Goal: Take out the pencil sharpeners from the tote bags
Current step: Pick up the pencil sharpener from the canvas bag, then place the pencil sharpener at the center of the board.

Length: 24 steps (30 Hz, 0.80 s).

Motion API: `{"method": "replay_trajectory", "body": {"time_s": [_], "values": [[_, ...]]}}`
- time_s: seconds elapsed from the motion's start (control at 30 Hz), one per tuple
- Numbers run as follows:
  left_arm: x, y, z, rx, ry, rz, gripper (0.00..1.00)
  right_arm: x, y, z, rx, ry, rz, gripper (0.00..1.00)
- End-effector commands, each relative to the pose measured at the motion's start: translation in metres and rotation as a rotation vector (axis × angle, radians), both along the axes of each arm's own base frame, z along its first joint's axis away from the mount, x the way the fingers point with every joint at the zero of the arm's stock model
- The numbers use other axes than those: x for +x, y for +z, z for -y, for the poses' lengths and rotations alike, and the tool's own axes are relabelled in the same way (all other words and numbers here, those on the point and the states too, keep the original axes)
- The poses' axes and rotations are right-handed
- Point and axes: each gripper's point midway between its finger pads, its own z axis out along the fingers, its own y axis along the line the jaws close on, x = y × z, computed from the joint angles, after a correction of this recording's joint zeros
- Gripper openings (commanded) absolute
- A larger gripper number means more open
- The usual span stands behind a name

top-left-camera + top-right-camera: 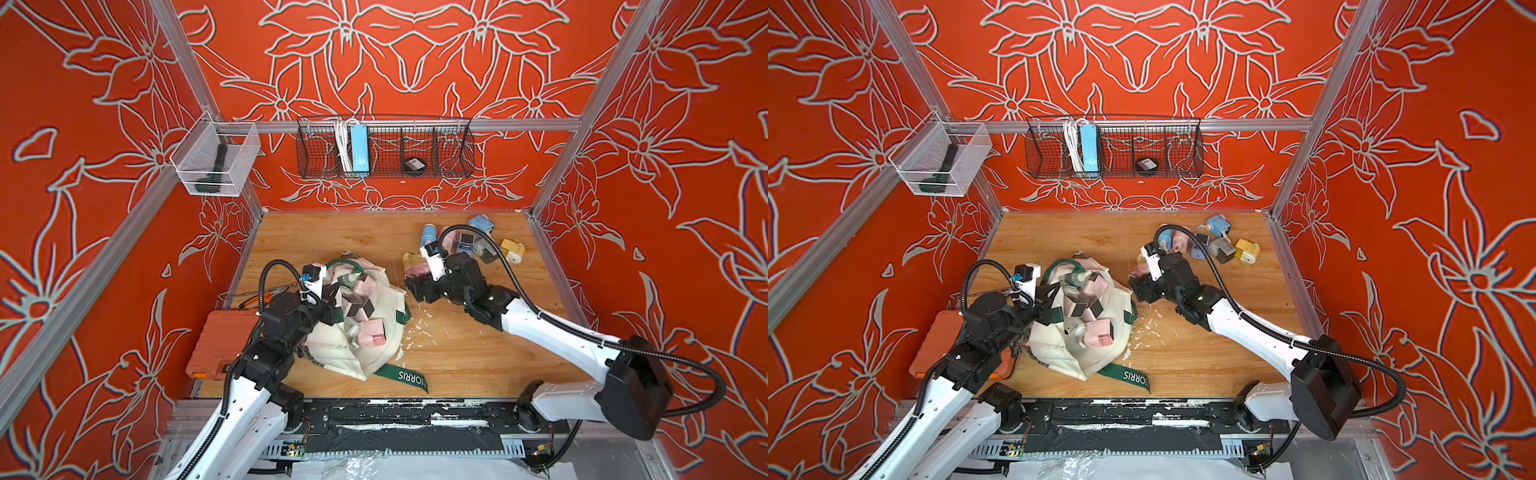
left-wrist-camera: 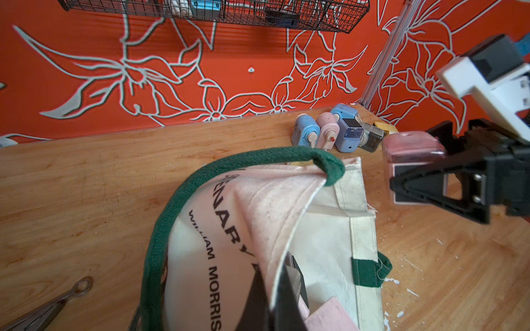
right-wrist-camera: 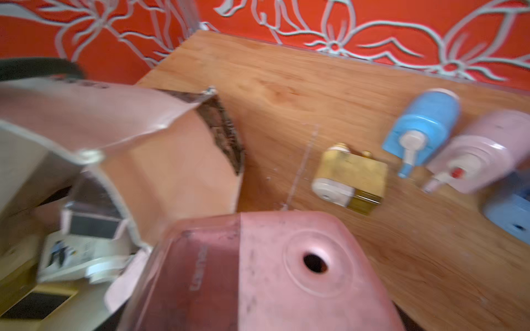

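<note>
- Pencil sharpeners (image 1: 365,324), mostly pink, lie heaped in the open mouth of the tote bag (image 1: 353,365), which slumps on its side at mid-worktop (image 1: 457,357).
- Left tool (image 1: 333,296) is clenched on the tote bag's rim cloth, on the side of the mouth nearest the orange case (image 1: 216,345).
- Right tool (image 2: 424,169) grasps one pink sharpener (image 2: 410,149) across its body. This item is outside the bag, just beside its far right edge.
- Loose group (image 1: 469,243) of blue, pink, grey and yellow sharpeners sits at the far right corner of the worktop, well apart from the bag.
- One yellow sharpener (image 1: 410,259) lies near the right tool, short of that group.
- Green handle strap (image 1: 403,376) trails onto the worktop on the near side.
</note>
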Motion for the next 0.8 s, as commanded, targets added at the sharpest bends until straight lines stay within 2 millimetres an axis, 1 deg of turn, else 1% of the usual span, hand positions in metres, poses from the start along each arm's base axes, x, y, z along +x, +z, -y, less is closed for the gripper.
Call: {"method": "replay_trajectory", "body": {"time_s": [0.0,0.1,0.17,0.3,0.4,0.53,0.63,0.77], "values": [[-0.001,0.011,-0.004,-0.013,0.02,0.042,0.0,0.014,-0.023,0.032,-0.029,-0.165,-0.121,0.62],[-0.001,0.011,-0.003,-0.015,0.017,0.043,0.0,0.036,-0.039,0.056,-0.044,-0.271,-0.201,0.61],[-0.001,0.011,-0.003,-0.016,0.017,0.042,0.0,0.049,-0.051,0.069,-0.071,-0.323,-0.258,0.61],[-0.002,0.011,-0.003,-0.017,0.015,0.042,0.0,0.077,-0.073,0.084,-0.1,-0.384,-0.366,0.6],[-0.002,0.012,-0.003,-0.018,0.014,0.047,0.0,0.094,-0.092,0.096,-0.119,-0.434,-0.426,0.59],[-0.001,0.011,-0.003,-0.018,0.015,0.043,0.0,0.109,-0.111,0.094,-0.136,-0.435,-0.497,0.6],[-0.001,0.01,-0.003,-0.017,0.015,0.041,0.0,0.118,-0.119,0.093,-0.149,-0.438,-0.518,0.62],[-0.001,0.009,-0.002,-0.016,0.013,0.037,0.0,0.125,-0.127,0.087,-0.149,-0.426,-0.539,0.67]]}}
